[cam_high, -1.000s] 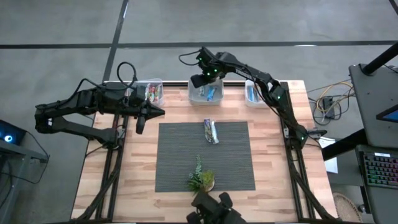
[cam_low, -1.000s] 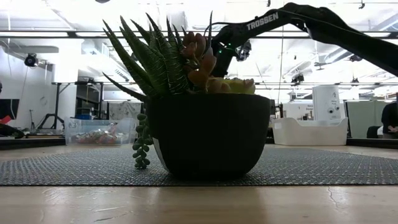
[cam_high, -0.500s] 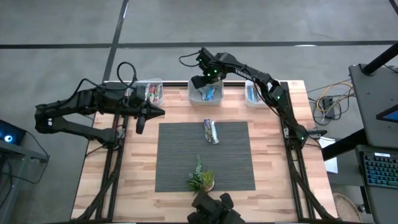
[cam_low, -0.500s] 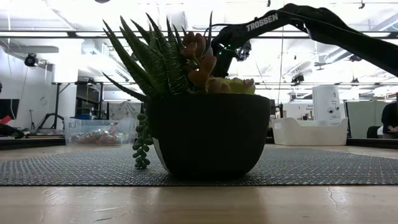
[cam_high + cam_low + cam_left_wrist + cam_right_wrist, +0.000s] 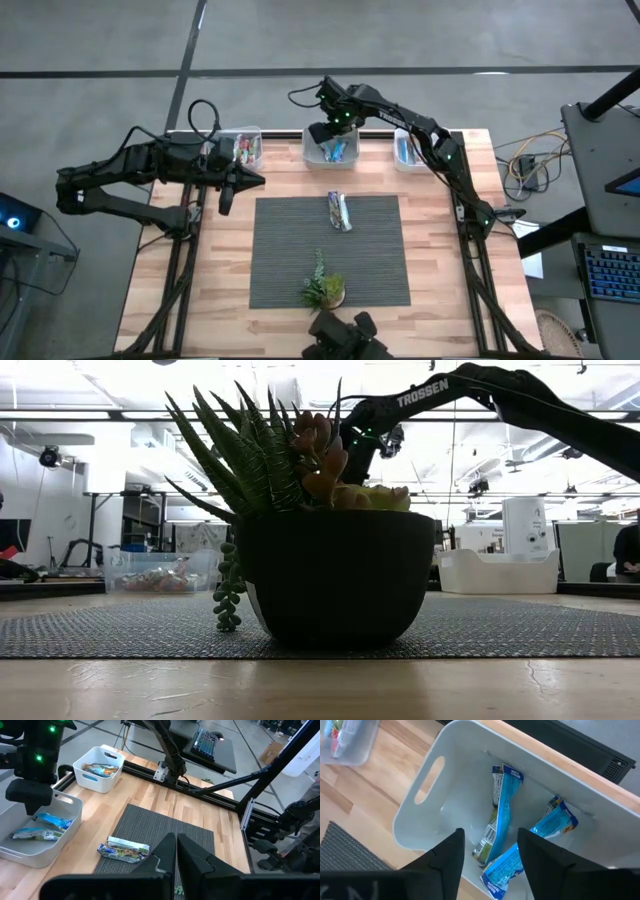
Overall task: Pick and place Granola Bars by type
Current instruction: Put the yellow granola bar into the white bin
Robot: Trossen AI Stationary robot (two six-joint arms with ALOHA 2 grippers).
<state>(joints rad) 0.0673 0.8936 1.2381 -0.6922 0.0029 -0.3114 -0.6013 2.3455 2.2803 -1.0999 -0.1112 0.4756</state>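
My right gripper (image 5: 490, 837) hangs open, pointing steeply down over the middle white bin (image 5: 318, 155) at the table's far edge. Two blue granola bars (image 5: 501, 810) lie loose in that bin below the fingers. Two more bars (image 5: 340, 211) lie side by side on the grey mat (image 5: 290, 250), and they show in the left wrist view as the bars (image 5: 123, 851). My left gripper (image 5: 176, 845) is shut and empty, held above the table's left side (image 5: 255, 181), pointing toward the right. In the low view the plant hides my right gripper.
A clear bin (image 5: 243, 148) with red and green bars stands at the far left. A white bin (image 5: 408, 150) with bars stands at the far right. A potted plant (image 5: 325, 288) sits on the mat's near part and fills the low view (image 5: 330, 560).
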